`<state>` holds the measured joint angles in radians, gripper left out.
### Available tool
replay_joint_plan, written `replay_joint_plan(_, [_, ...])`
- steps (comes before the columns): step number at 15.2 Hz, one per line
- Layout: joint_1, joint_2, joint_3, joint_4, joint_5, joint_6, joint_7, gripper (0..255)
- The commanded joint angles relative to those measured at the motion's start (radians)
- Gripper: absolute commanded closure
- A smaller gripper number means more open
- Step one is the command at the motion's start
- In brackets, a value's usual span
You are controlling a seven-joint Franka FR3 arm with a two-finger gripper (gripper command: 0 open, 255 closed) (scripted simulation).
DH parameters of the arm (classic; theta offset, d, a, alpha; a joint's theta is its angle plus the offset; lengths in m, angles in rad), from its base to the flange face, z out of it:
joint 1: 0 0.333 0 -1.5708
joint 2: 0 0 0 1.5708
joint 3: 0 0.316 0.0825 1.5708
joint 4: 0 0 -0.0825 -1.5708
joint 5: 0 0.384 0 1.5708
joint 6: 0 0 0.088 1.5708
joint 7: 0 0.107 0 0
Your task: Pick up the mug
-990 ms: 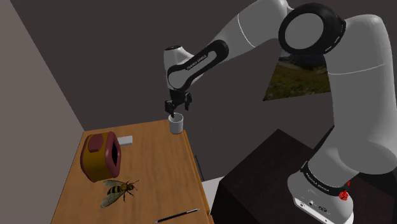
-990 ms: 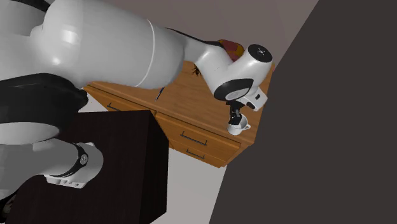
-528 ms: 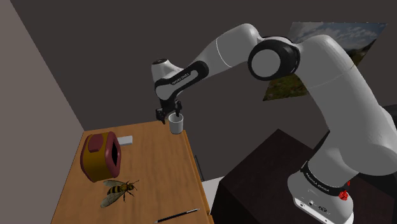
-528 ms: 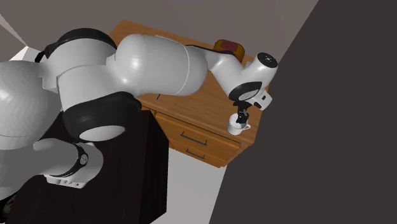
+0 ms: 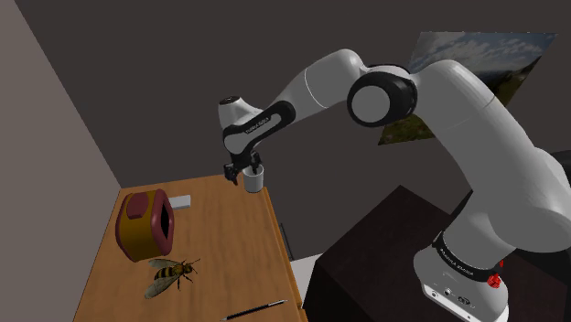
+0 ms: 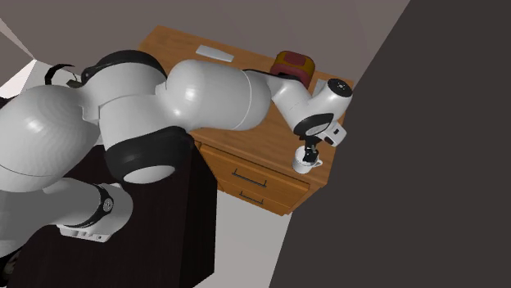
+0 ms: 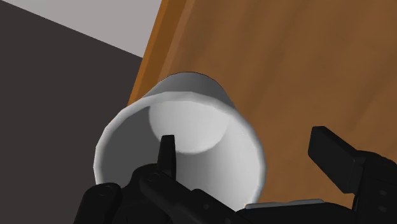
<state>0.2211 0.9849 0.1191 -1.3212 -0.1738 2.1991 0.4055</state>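
A plain white mug (image 5: 253,180) stands upright at the far corner of the wooden desk (image 5: 229,247), close to its edge. My black gripper (image 5: 243,170) is down at the mug's rim, open. In the wrist view one finger (image 7: 167,149) dips inside the mug (image 7: 191,108), and the other finger (image 7: 331,151) stands outside, apart from its wall, over the desk top (image 7: 286,57). My gripper (image 7: 248,153) straddles one side of the rim without clasping it. The second exterior view shows the gripper (image 6: 309,152) right above the mug (image 6: 305,164).
A red and yellow container (image 5: 145,224), a wasp figure (image 5: 171,273), a flat white piece (image 5: 178,201) and a pen (image 5: 254,311) lie on the desk. Dark walls stand close behind the mug. The desk has drawers (image 6: 254,182). My dark stand (image 5: 384,247) is beside it.
The gripper came down from above the mug to its rim and shifted slightly toward the shoulder view's left. The arm's elbow swung over. The fingers stayed open and the mug has not moved.
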Motion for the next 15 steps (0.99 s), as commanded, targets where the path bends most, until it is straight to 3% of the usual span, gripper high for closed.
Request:
replay_joint_plan(1, [0.000,0.003,0.000,0.001,0.000,0.003,0.000,255])
replay_joint_plan(15, [-0.003,-0.048,0.004,-0.020,0.004,-0.027,-0.002,255])
